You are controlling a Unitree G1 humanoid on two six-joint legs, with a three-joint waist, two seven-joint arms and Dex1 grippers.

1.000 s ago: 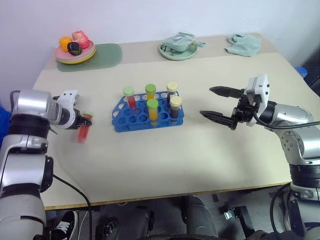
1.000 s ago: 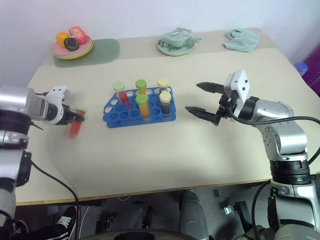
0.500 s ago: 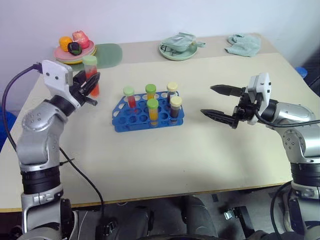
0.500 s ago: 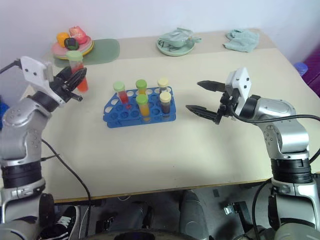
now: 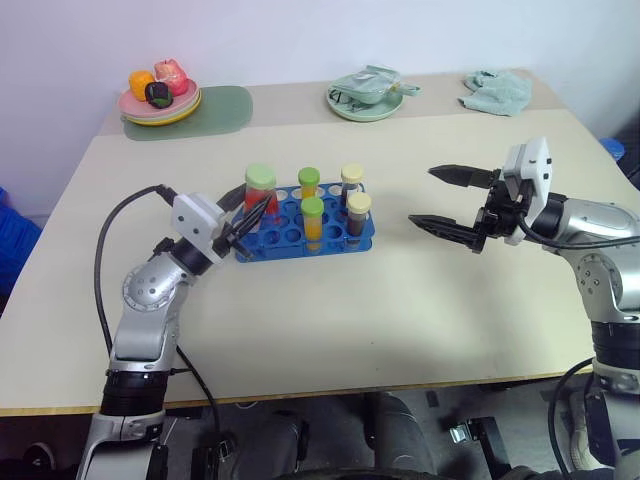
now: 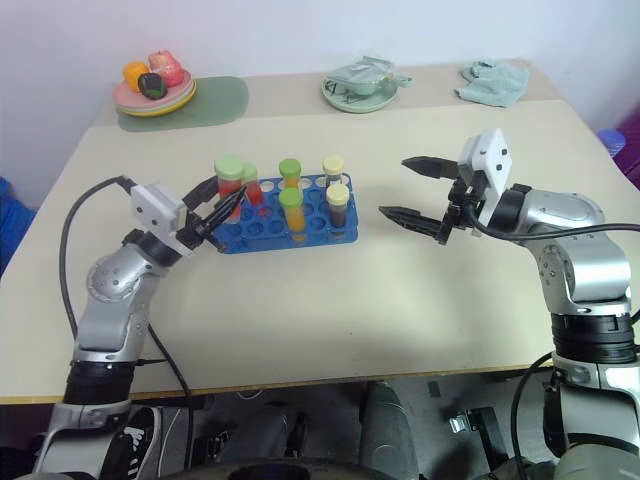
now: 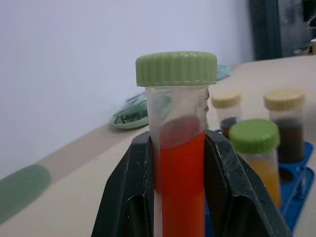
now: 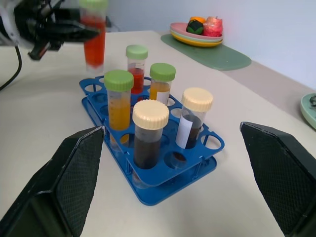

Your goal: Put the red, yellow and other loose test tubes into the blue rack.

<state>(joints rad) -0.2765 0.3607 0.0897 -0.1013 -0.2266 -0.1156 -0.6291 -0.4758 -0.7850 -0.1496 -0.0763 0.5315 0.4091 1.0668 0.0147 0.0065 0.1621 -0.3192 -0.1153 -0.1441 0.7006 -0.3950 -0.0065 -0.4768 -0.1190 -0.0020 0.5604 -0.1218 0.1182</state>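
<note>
A pale worktop [image 5: 400, 300] carries the blue rack [image 5: 290, 238] near its centre, with five capped tubes already standing upright in its holes. The left tool [image 5: 243, 215] is clenched on a red-filled test tube [image 5: 260, 200] with a green cap; the left wrist view shows its two black fingers [image 7: 131, 197] pressing the tube's sides just below the liquid line. The tube is held roughly upright, cap on top, its long axis close to that of the holes, and it hangs at the rack's left end, above or just beside the nearest holes; which hole lies beneath it cannot be told. Judged from this, the coming move is a short lowering into a free hole on that side. The right tool [image 5: 455, 200] hovers released, jaws wide, beside the rack's right end, apart from it and holding nothing.
</note>
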